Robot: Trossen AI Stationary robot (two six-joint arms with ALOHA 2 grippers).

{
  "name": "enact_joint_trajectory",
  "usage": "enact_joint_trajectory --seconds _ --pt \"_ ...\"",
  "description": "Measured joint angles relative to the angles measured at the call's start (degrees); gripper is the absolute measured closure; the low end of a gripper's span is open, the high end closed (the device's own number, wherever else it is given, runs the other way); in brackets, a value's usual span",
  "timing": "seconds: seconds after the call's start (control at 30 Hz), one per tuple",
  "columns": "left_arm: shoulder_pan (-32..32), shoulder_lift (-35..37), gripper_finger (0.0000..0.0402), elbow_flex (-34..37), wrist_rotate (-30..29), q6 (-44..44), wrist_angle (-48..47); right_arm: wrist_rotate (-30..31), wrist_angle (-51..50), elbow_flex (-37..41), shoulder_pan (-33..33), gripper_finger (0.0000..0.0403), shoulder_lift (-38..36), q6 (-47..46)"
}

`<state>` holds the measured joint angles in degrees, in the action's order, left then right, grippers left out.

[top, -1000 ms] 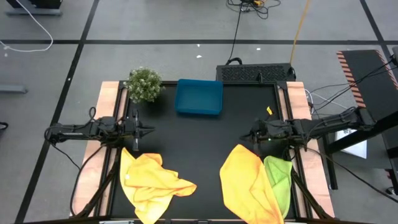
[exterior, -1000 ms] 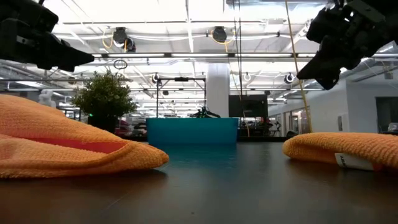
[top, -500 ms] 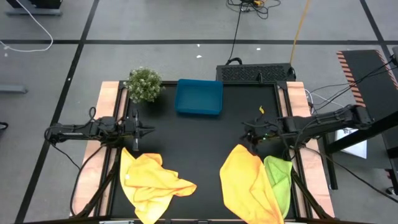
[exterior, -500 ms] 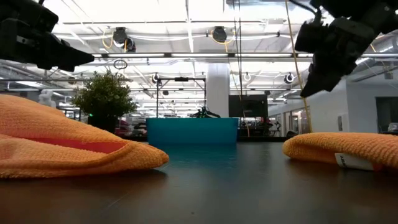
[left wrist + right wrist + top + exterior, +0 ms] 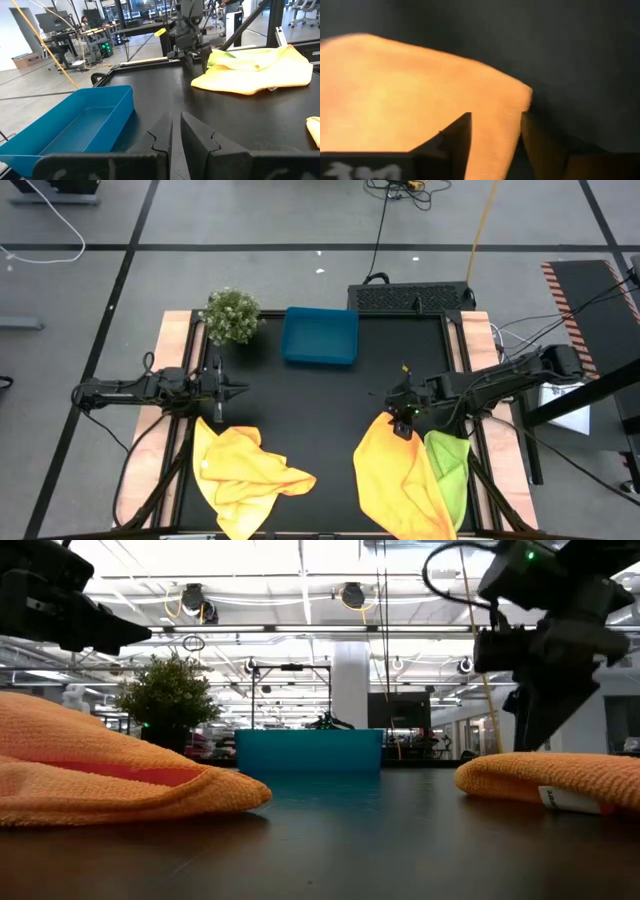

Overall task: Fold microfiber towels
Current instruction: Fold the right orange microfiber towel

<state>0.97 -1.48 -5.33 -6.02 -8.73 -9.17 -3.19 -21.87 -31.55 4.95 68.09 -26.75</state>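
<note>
Three microfiber towels lie crumpled along the table's near edge: a yellow one (image 5: 245, 470) at the left, an orange-yellow one (image 5: 392, 475) at the right, and a lime green one (image 5: 451, 463) partly under it. My right gripper (image 5: 496, 119) points down over the orange-yellow towel's far corner (image 5: 512, 102), open, one finger on either side of it. My left gripper (image 5: 240, 391) hovers level and shut above the table's left side, over bare tabletop beyond the yellow towel. My right gripper stands from above with its open fingers (image 5: 457, 135) astride the far corner of the orange-yellow towel, which lies flat on the table. I cannot tell whether the fingers touch the cloth.
A blue tray (image 5: 320, 336) stands at the table's far edge, a small bushy plant (image 5: 231, 315) to its left. The dark tabletop (image 5: 320, 410) is bare between the arms and between the two towel heaps.
My right gripper has gone toward the table's left and near edges and down to the orange-yellow towel's far corner, tipping from level to pointing down. The towels have stayed where they were.
</note>
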Motion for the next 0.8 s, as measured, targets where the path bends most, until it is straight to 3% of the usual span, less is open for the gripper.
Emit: enact_joint_trajectory --seconds 0.13,0.3,0.43,0.63,0.8 --pt "0.02 -0.01 0.0362 0.00 0.00 0.00 -0.02 1.74 -0.91 0.00 -0.78 0.0206 3.04 0.55" --pt "0.02 -0.02 0.0362 0.00 -0.02 0.00 -0.02 0.26 0.93 0.00 -1.78 0.0216 5.84 1.46" --pt "0.00 0.00 0.0362 0.00 -0.02 0.00 -0.02 0.08 0.84 -0.11 -1.84 0.0263 6.78 2.61" --pt "0.01 -0.02 0.0362 0.00 -0.04 0.00 -0.02 -2.62 0.51 0.10 -1.71 0.0383 5.55 2.97" --pt "0.00 0.00 0.0362 0.00 -0.04 0.00 -0.02 -2.33 0.52 0.11 -1.73 0.0399 3.01 2.11"
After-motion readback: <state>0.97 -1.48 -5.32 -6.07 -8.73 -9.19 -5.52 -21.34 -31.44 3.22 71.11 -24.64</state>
